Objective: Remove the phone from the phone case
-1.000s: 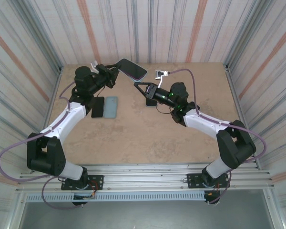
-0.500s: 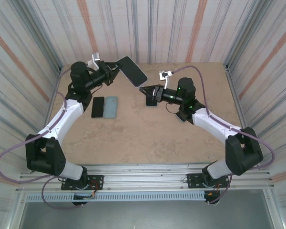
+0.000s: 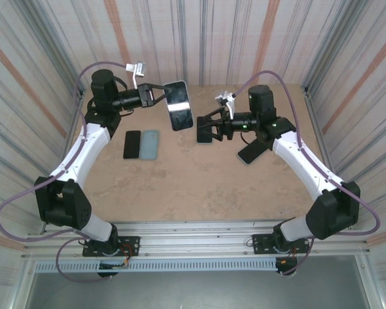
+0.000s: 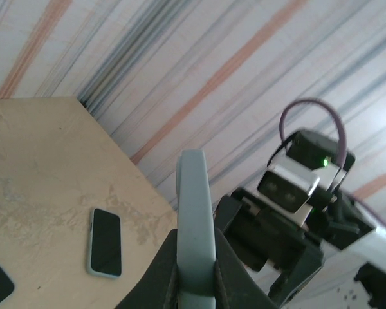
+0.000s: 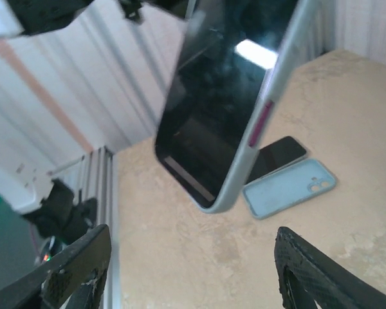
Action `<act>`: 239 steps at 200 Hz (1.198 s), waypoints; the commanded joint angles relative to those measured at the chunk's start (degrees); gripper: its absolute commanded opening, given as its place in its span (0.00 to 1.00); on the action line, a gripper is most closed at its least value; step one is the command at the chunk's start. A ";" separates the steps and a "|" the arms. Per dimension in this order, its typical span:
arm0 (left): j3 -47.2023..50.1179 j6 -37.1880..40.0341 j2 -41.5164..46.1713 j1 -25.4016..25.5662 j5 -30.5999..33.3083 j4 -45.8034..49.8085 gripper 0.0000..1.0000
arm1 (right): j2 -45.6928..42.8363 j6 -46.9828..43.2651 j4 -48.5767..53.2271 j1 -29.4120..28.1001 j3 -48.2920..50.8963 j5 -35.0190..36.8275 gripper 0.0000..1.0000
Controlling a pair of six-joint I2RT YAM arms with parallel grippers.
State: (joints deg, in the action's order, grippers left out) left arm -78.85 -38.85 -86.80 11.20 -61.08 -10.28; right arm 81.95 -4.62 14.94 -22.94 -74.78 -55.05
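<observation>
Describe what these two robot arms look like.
The left arm and right arm have white links between chunky black joints. A lilac cable loops along each. The left gripper and right gripper are black two-finger claws; a green light glows by the right one.

no text, brand, number or sign is legible on any surface. the cased phone (image 5: 222, 103) shows a dark screen with one glare patch; the light blue case (image 5: 289, 188) bears no readable marking.
</observation>
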 commanded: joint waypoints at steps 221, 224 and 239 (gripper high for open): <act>-0.34 13.64 4.71 1.72 -11.52 -4.99 0.05 | 10.24 -24.85 14.29 -6.67 -10.50 -1.12 0.26; -0.34 13.70 4.76 1.72 -11.60 -4.94 0.05 | 10.24 -24.89 14.39 -6.68 -10.47 -1.17 0.26; -0.34 14.39 4.93 1.72 -11.64 -4.14 0.05 | 10.33 -25.41 14.97 -6.84 -10.47 -1.53 0.27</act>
State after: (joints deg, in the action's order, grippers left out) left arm -78.24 -24.45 -85.03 12.78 -71.05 -12.47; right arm 91.83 -27.53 27.59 -29.04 -83.50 -56.18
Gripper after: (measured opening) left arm 0.142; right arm 0.268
